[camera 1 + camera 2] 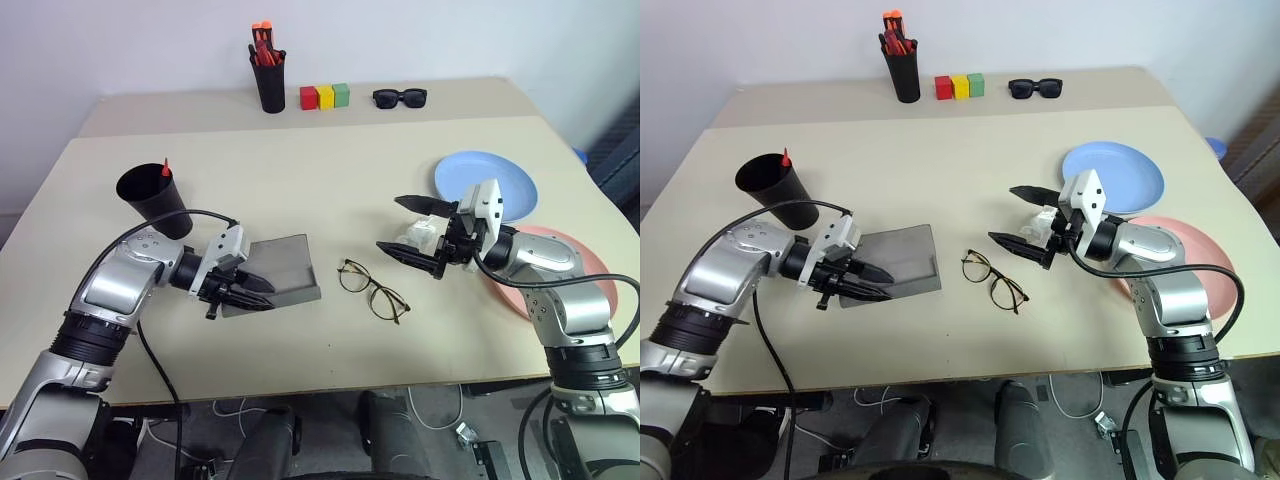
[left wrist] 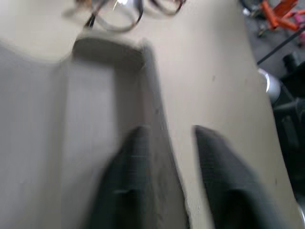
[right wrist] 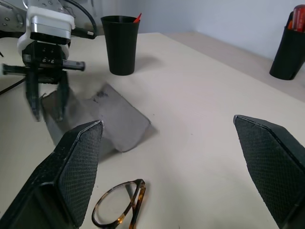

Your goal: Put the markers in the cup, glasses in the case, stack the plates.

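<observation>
The grey case (image 1: 288, 265) lies open and flat on the table, left of centre. My left gripper (image 1: 266, 294) is at its near-left corner, only slightly open, with one finger (image 2: 128, 181) over the case's rim and the other (image 2: 224, 186) over the table. The wire-frame glasses (image 1: 372, 290) rest just right of the case. The black cup (image 1: 155, 200) stands at the left with a red marker tip (image 1: 165, 167) sticking out. My right gripper (image 1: 412, 228) hovers wide open and empty, right of the glasses. The blue plate (image 1: 487, 183) and the pink plate (image 1: 565, 262) lie side by side at the right.
A tall black pen pot (image 1: 268, 80) with orange-tipped pens, three coloured blocks (image 1: 325, 96) and black sunglasses (image 1: 400, 97) line the far edge. My right forearm lies over the pink plate. The table's front edge runs close below both arms.
</observation>
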Motion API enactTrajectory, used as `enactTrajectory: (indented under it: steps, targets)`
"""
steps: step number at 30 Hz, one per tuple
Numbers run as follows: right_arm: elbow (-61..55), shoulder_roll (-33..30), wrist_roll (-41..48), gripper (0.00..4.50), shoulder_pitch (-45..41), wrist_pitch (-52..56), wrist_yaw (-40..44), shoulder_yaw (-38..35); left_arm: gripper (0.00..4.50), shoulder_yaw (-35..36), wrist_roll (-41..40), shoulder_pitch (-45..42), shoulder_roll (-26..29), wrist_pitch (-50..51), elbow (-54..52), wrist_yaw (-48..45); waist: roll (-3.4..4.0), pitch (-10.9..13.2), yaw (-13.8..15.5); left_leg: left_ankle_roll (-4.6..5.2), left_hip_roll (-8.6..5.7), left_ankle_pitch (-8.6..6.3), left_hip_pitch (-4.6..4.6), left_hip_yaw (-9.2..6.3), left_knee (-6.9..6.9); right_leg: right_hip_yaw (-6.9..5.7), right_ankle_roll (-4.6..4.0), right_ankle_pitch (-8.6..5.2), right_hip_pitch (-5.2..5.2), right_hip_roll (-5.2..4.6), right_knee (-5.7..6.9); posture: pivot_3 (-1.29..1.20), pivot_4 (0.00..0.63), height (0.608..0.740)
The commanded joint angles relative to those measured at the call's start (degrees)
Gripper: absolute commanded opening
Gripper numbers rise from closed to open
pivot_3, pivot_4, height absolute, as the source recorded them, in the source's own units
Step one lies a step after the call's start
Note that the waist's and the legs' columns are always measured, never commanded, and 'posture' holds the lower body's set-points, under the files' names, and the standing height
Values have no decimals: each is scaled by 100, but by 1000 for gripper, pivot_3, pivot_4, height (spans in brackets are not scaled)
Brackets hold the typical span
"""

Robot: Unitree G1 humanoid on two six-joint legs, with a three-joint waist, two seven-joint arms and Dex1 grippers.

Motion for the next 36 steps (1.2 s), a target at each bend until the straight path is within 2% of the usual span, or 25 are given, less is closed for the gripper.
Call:
enactTrajectory:
  steps: [1,3,4,6,8,13,16,23,31,34,36]
  targets:
    - [-386,-229,-42,4500,-15,353,-30,99,3431,208,-215,-37,137,-59,-289,-52,0,0,-11,0,0,0,1,1,-1,0,0,0,0,0,0,0,150,740]
    - [-514,-439,-321,4500,103,545,-45,365,4390,312,-326,7,206,-28,-380,-43,0,0,-5,0,1,0,1,0,-1,0,0,0,-1,0,1,0,150,740]
    - [-599,-526,-435,4500,173,604,-57,472,4459,377,-393,40,241,1,-440,-19,1,0,-1,0,0,0,1,0,-1,0,0,0,0,0,1,0,150,740]
    - [-930,-528,-79,4500,78,1536,-335,495,4459,562,-517,181,336,-21,-638,57,1,0,-8,1,1,0,0,0,-1,0,0,-1,-1,0,0,0,150,740]
    - [-1234,-542,-79,4500,-72,2202,-643,624,4459,845,-673,345,311,-112,-877,269,3,2,-10,1,7,-1,0,2,-1,3,0,0,-3,-2,0,0,150,740]
    - [-1943,-261,63,4500,-316,3399,-1444,690,4459,1789,-1629,922,399,761,-1679,787,3,2,11,1,11,-1,-3,-1,-1,3,0,-1,-3,-4,0,0,150,740]
    - [-2281,-380,-41,4500,-317,3747,-1589,912,4459,2334,-2012,1347,363,945,-2066,1138,3,1,12,2,12,-1,-3,-2,-2,2,1,-1,-4,-4,-1,0,150,740]
    - [-2245,-509,-168,4500,-342,4507,-1934,1192,4459,3556,-2271,2660,67,438,-2650,1860,2,1,23,2,10,-1,0,1,-1,2,0,-1,1,-8,-9,0,150,740]
    - [-2013,-345,-97,4500,-421,5113,-2136,1214,4459,3856,-2250,3439,-118,-248,-2915,2093,1,0,34,2,10,-1,-2,2,-2,2,0,-1,3,-8,-14,0,150,740]
    - [-1915,-384,-136,3628,-388,5177,-2146,1302,4500,3789,-2253,3519,-106,-353,-2924,2164,1,0,31,2,10,-2,-1,3,-2,2,0,-1,4,-7,-16,0,150,740]
    - [-1884,-394,-126,2647,-334,5221,-2137,1329,4500,3740,-2231,3557,-91,-434,-2928,2167,1,0,27,2,10,-2,-2,3,-2,1,0,-1,4,-7,-17,0,150,740]
